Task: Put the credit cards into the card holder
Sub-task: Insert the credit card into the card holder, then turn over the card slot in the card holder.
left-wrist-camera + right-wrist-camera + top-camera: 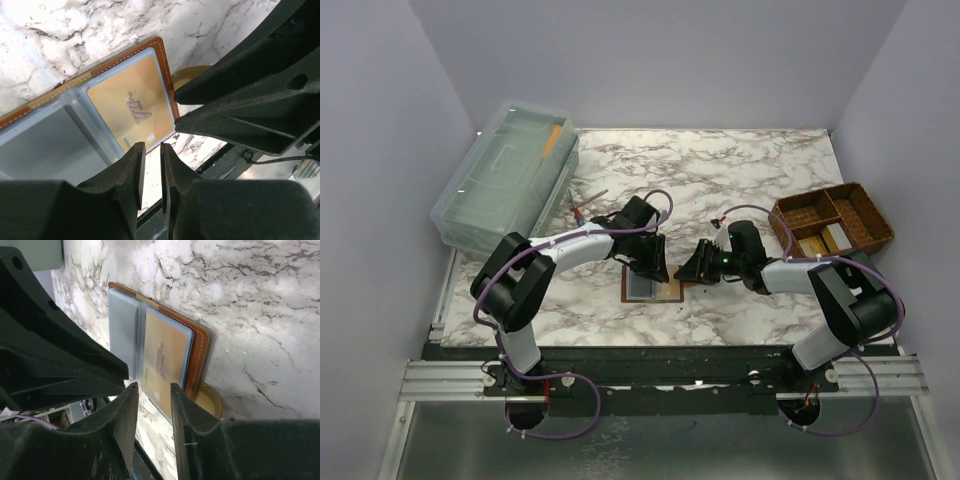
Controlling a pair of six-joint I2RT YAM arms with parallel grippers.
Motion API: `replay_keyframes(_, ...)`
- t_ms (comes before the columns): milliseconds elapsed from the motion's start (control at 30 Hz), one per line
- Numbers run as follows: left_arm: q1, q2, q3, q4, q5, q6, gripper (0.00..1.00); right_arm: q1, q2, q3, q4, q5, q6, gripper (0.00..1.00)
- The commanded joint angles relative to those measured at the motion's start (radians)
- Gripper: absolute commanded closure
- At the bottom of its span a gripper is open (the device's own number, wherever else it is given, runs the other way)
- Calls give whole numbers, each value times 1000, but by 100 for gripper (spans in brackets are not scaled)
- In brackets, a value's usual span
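- The card holder (pixel 653 290) lies open and flat on the marble table (pixel 750 170), a little beyond the arm bases, with its inside face up. I think it is spread like this so that its clear pockets can take cards.
- A gold credit card (pixel 132 107) sits inside the clear pocket on the half of the card holder that carries the snap tab (pixel 210 401). The grey pocket beside it looks empty.
- The right gripper (pixel 153 405) is just beside the tab side of the card holder, its fingers a little apart. A corner of the pocket shows in the gap, but I cannot tell if it is between them or below them. Probably it waits there to push the card deeper.
- The left gripper (pixel 150 159) is over the gold card's half of the card holder, its fingers almost together with only a thin slit and nothing in it. Probably it is there to steady the holder; contact is not clear.
- To the right of the card holder, well apart, stands a woven basket (pixel 820 194). Flat pieces in it may be more cards, but they are too small to be sure.
- Farthest, to the left of the card holder and beyond it, is a clear plastic box (pixel 505 175). It seems to have no part in this task.
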Motion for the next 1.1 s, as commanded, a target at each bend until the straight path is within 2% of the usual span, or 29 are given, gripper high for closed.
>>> replay_keyframes(0, 6, 42, -20, 32, -8, 7, 77, 7, 19, -24, 67, -43, 25, 63)
replay_keyframes(833, 20, 48, -133, 72, -83, -21, 82, 10, -6, -8, -50, 12, -25, 59)
replay_keyframes(1067, 20, 44, -166, 88, -88, -35, 84, 21, 15, -5, -23, -13, -17, 59)
